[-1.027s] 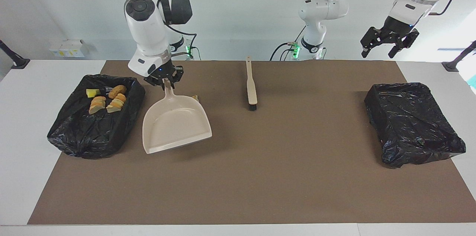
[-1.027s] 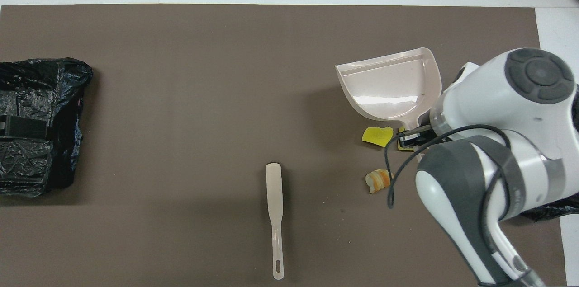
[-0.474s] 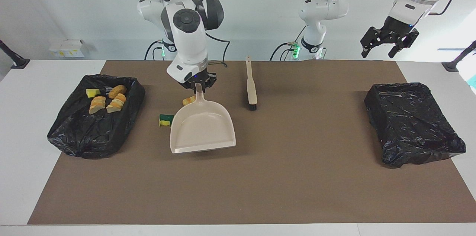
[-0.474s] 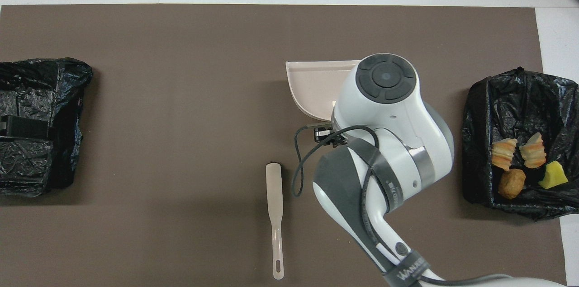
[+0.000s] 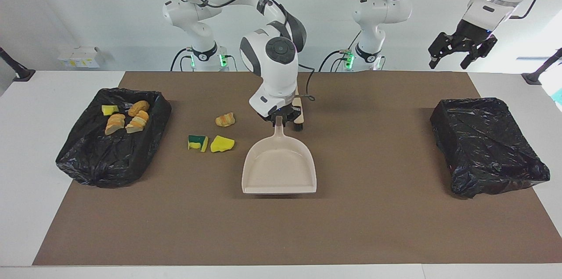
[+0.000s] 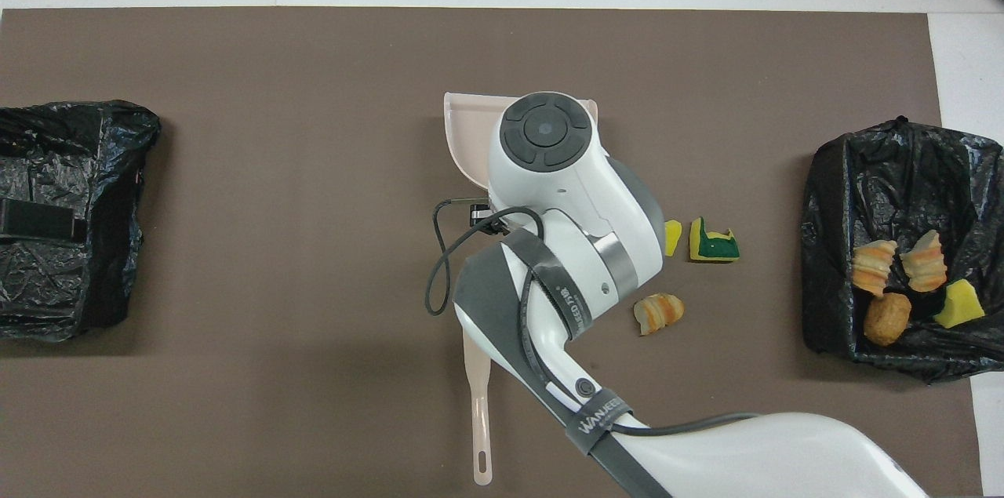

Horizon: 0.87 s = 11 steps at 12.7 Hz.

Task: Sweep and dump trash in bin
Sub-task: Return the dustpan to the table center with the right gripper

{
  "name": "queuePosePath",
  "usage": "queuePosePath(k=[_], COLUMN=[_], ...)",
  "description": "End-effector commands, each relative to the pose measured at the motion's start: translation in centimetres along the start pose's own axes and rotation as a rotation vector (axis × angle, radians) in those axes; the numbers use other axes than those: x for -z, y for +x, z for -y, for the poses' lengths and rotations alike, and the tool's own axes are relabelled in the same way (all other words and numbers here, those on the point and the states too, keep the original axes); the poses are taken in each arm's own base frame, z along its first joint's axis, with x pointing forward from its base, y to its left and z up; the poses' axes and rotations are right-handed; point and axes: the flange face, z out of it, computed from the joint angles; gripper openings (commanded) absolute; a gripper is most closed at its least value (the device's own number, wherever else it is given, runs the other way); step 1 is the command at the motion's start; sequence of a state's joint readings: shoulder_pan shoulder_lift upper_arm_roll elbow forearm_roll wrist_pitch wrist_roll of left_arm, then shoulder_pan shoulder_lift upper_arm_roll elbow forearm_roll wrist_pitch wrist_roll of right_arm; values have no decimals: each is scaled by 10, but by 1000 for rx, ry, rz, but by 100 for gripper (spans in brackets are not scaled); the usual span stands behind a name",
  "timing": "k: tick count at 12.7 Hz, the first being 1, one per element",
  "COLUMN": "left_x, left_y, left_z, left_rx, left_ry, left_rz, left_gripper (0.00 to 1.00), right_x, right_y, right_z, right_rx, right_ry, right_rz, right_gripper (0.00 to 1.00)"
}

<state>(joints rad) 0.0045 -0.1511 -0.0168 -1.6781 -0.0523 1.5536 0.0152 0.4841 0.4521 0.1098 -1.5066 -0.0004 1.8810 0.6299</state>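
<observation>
At the right arm's end of the brown mat [image 5: 281, 235], a bin lined with a black bag [image 5: 112, 136] held four scraps of the trash [image 5: 127, 117]: a yellow sponge chunk and three orange-tan bread-like pieces. On the mat between that bin and the dustpan lay three more scraps, well apart from the bin: a striped bread-like piece [image 5: 225, 119] nearer the robots, and farther from them a green-and-yellow sponge [image 5: 197, 142] just beside a yellow sponge chunk [image 5: 222, 143], whether touching it or not the view did not settle. Near the middle of the mat the right gripper [image 5: 279, 121] was clamped shut on the handle of the beige dustpan [image 5: 279, 169], whose empty tray pointed away from the robots; whether the tray sat flat on the mat or hung just above it was hard to judge. Just beside that gripper, toward the left arm's end, lay the beige brush [image 6: 478, 396] with its black bristles partly hidden by the arm. A second black-lined bin [image 5: 487, 145] stood at the left arm's end. The left gripper [image 5: 462, 50] waited high in the air by that end of the table, its fingers spread wide and holding nothing.
</observation>
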Motion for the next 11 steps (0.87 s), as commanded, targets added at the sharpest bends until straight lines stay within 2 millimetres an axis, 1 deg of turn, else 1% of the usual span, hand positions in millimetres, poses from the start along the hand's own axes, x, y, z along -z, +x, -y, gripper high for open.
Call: queuePosePath(k=[1,2,3,4,5,6,7,8,9,11], left_x=[3,3,2,2,1,0,0,0,0,0], left_y=[2,-1,-1,-1,-2,-3,-4,-6,-9,-9], left_z=[0,1,2,2,2,3,4,4,5,6], left_rx=[-8,-10,-8,-4,-5,-5,-3,-2,-2,-1], left_ry=[2,1,1,1,0,0,0,-1,-1,-1], left_rz=[-2,-1,2,2,8,9,12,28,40,40], left_gripper=[100,100,100,100,100,100,100,100,100,100], right_x=[-30,-39,-39,-38,-38,-37,-32,-29,-25,-9], right_y=[11,10,10,11,12,9,8,12,11,-4], right_z=[18,24,26,24,23,25,25,18,15,10], right_rx=[-18,-6,-6,-10,-8,0,17,17,21,24], right_ry=[14,18,24,29,20,14,15,18,17,16], right_rz=[0,-13,-24,-26,-33,-35,-40,-41,-30,-34], right_gripper=[0,0,0,22,99,100,100,100,100,100])
